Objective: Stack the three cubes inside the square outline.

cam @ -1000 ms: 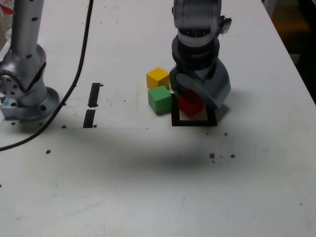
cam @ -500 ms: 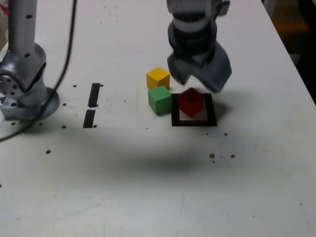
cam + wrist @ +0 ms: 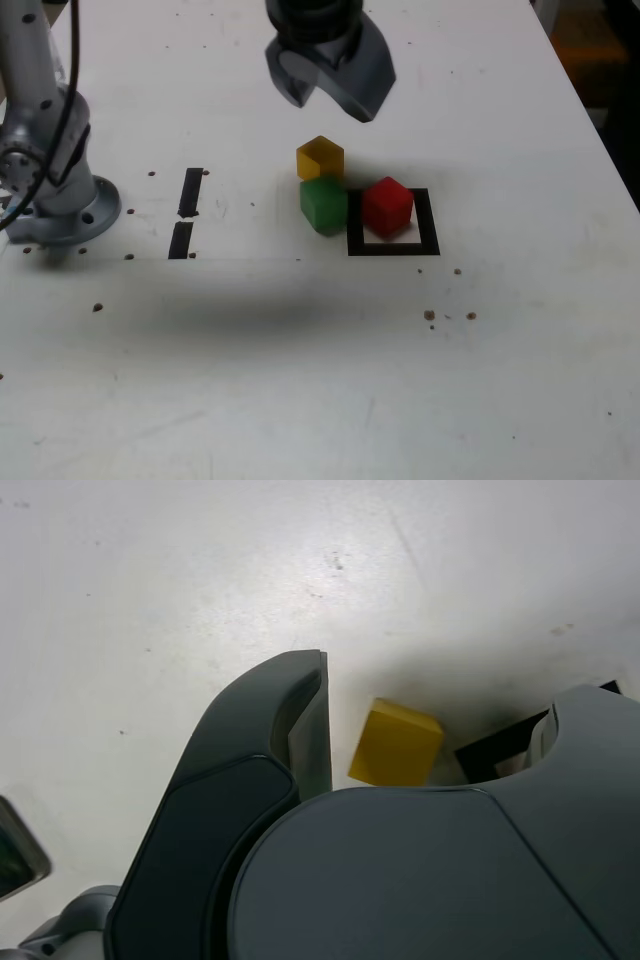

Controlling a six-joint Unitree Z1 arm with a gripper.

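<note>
The red cube [image 3: 387, 205] sits alone inside the square outline [image 3: 392, 248], toward its far side. Touching the outline's left edge in the exterior view is the green cube [image 3: 323, 204], and the yellow cube [image 3: 320, 158] lies just behind it. My gripper [image 3: 326, 100] hangs open and empty above the table, behind the yellow cube and slightly to its right. Between the spread fingers of the gripper [image 3: 445, 680], the wrist view shows the yellow cube [image 3: 397, 743] and one corner of the outline [image 3: 495, 752]. The green and red cubes are hidden there.
The arm's grey base [image 3: 60, 205] stands at the exterior view's left, with a black cable [image 3: 72, 45] above it. Two short black tape strips [image 3: 192, 192] [image 3: 181, 240] lie left of the cubes. Small dark specks dot the table. The table's right edge [image 3: 590, 100] runs past the outline.
The gripper has let go of the red cube, risen and swung to the exterior view's left. The red cube stays in the outline; green and yellow have not moved.
</note>
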